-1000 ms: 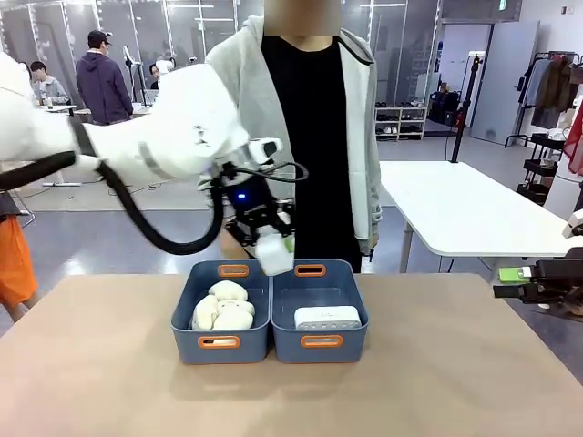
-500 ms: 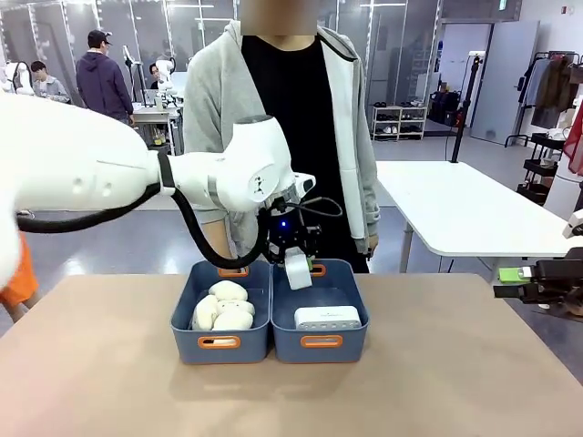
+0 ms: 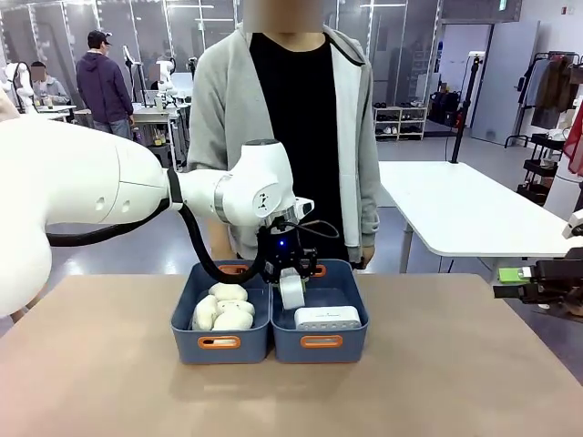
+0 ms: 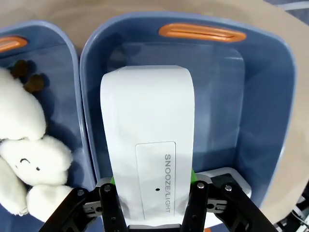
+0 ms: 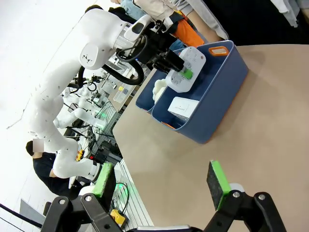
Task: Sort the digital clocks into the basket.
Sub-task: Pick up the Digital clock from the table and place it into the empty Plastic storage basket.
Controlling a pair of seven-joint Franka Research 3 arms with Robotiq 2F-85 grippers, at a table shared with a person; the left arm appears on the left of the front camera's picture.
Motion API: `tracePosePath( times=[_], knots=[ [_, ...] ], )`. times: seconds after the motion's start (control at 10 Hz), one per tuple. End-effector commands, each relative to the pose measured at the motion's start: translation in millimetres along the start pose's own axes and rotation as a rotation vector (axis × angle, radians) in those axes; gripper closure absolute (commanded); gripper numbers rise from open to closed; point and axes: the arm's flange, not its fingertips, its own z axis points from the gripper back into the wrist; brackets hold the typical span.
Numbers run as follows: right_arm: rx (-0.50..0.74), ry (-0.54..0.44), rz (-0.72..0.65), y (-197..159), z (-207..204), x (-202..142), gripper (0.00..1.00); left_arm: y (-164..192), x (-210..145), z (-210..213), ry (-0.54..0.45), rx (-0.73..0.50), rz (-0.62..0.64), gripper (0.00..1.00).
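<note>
**Inspector:** Report the left tool's condition.

**Operator:** My left tool [image 3: 290, 284] is pinching a white digital clock [image 4: 147, 145], held with its long side level. In the left wrist view the green pads press its two sides, and the face marked SNOOZE/LIGHT is toward the camera. The clock hangs over the right-hand basket [image 3: 351, 278], toward its far end.

**Inspector:** And the other clock?

**Operator:** The second clock [image 3: 328, 318] lies flat inside that same basket, near its front wall. The left-hand bin [image 3: 189, 300] holds the cream plush pieces [image 3: 224, 308]. Both bins stand touching, side by side, on the counter [image 3: 455, 382].

**Inspector:** Right tool?

**Operator:** My right tool [image 5: 159, 188] is spread, nothing between its pads, and stands well apart from the bins over bare counter.

**Inspector:** Step in hand?

**Operator:** I judge this to be placement of the last clock. The next move calls for lowering it into the free floor behind the resting clock, then opening the pads. The risk I note is the held clock coming down on the one already there or catching the far rim.

**Inspector:** The person?

**Operator:** Standing at the far side behind the bins, not touching anything that I can make out.
</note>
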Motion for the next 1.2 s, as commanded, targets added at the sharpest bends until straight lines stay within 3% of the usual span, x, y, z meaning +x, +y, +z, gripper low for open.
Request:
tracePosePath(
  times=[0.0, 0.1, 0.2, 0.3, 0.4, 0.5, 1.1],
  knots=[
    [-0.006, 0.018, -0.017, 2, 1, 2, 0.03, 1, 0, 0, 0.003, 0.027, -0.018, 1.0],
    [-0.006, 0.018, -0.017, 2, 1, 2, 0.03, 0, -3, 2, 0.005, 0.025, -0.027, 0.35],
    [-0.006, 0.018, -0.017, 2, 1, 2, 0.03, -1, -5, 2, 0.011, 0.027, -0.035, 0.32],
    [-0.006, 0.018, -0.017, 2, 1, 2, 0.03, 0, -5, -1, 0.009, 0.034, -0.044, 0.17],
    [-0.006, 0.018, -0.017, 2, 1, 2, 0.03, 0, -6, -1, 0.01, 0.036, -0.041, 0.15],
    [-0.006, 0.018, -0.017, 2, 1, 2, 0.03, 0, -6, -1, 0.008, 0.039, -0.041, 0.01],
    [-0.006, 0.018, -0.017, 2, 1, 2, 0.03, 10, -38, 35, 0.03, -0.049, -0.011, 0.01]
  ],
)
